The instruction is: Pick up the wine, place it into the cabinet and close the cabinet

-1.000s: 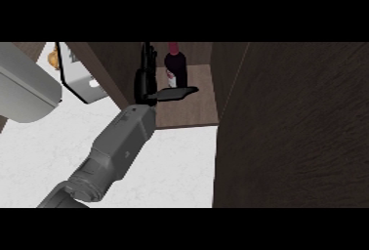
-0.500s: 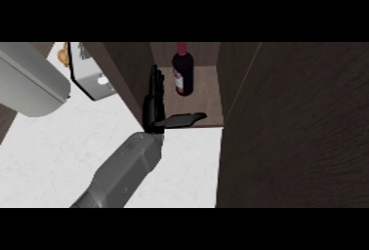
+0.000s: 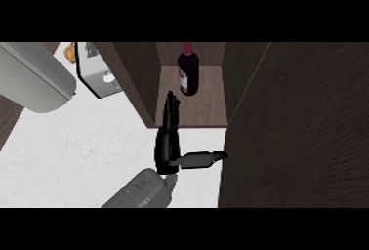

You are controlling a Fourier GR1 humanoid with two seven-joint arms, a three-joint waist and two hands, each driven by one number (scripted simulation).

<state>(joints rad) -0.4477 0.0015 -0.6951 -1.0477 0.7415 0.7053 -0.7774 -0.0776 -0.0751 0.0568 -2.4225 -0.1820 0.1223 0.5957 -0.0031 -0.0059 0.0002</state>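
1. Black hand (image 3: 170, 141) on a grey forearm comes in from the lower edge, fingers straight and spread from the thumb, holding nothing. Which arm it belongs to is not clear; I take it as the left.
2. One dark glass wine bottle (image 3: 188, 73) with a pale label stands upright inside the dark wooden cabinet (image 3: 140, 83), apart from the fingertips.
3. One cabinet door (image 3: 302, 127) stands open to the right.
4. Risk, in my judgement: swinging the door carelessly could jolt the bottle over.
5. White marble worktop (image 3: 79, 141) lies below; one grey appliance (image 3: 32, 75) sits far left.
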